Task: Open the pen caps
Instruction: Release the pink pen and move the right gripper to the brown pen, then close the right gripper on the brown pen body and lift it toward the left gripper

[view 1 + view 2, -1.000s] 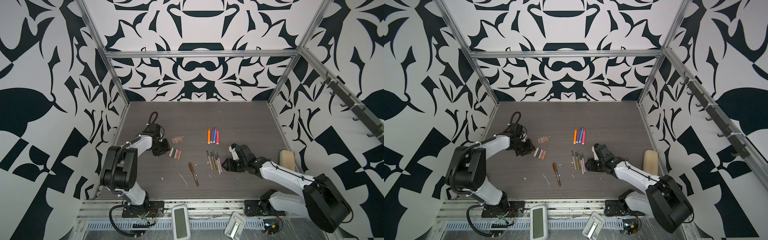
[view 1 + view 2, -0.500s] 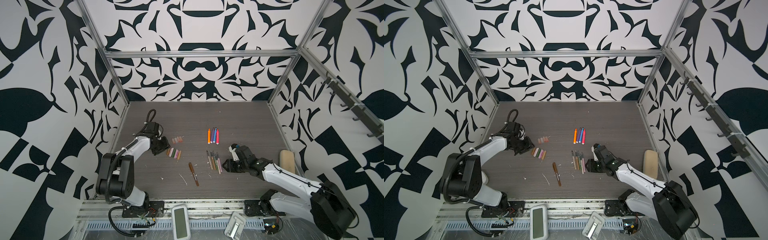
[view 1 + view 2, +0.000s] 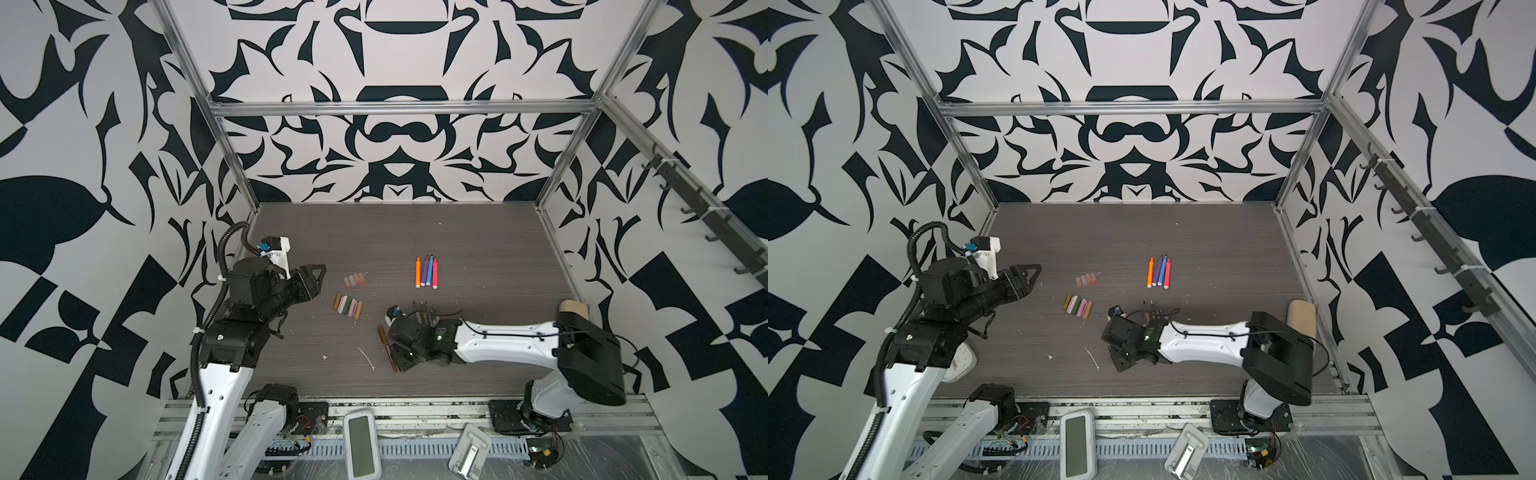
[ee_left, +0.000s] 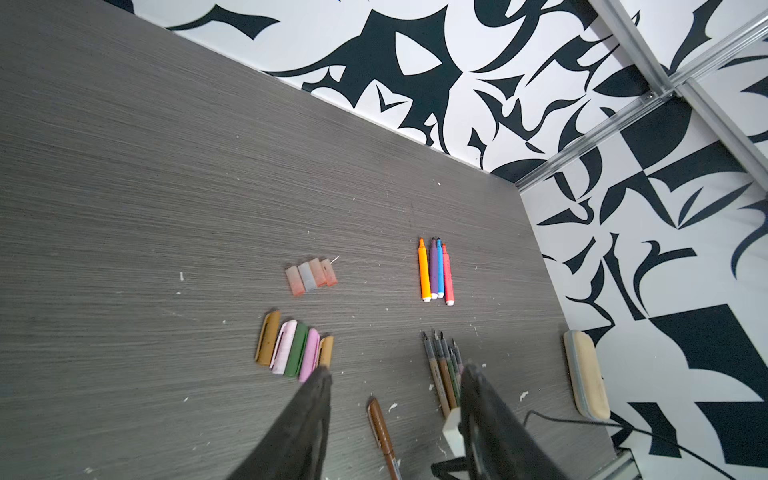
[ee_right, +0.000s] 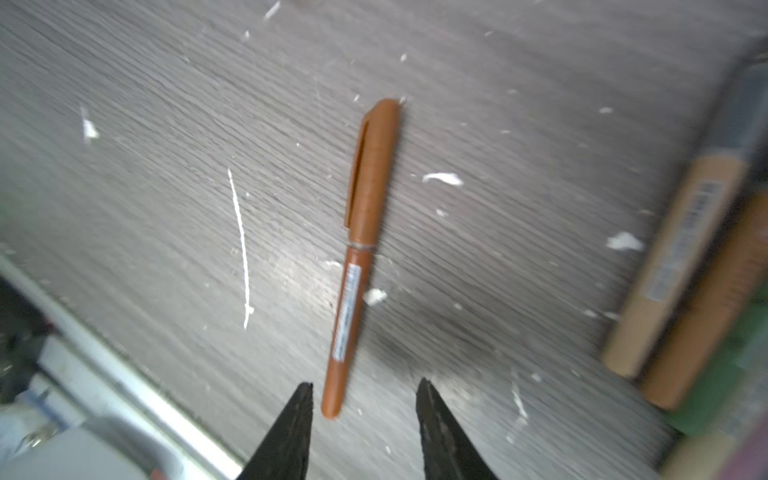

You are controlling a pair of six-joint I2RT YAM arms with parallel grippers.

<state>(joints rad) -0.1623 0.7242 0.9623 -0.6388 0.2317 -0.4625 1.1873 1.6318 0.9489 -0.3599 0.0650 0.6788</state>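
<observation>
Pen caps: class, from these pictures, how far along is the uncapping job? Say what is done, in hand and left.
Done: four bright pens lie uncapped, four translucent caps grouped apart; the muted pens show bare tips, with five coloured caps in a row. In hand: nothing is gripped; the open right gripper hovers at one end of the brown pen, the left gripper is open and empty. Left: that pen, still capped.

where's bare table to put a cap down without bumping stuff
Widest: the far strip of table between the back wall and the bright pens. Also the near-left patch between the coloured caps and the front rail, scraps only. Crowded: middle, around the brown pen and muted pens.
</observation>
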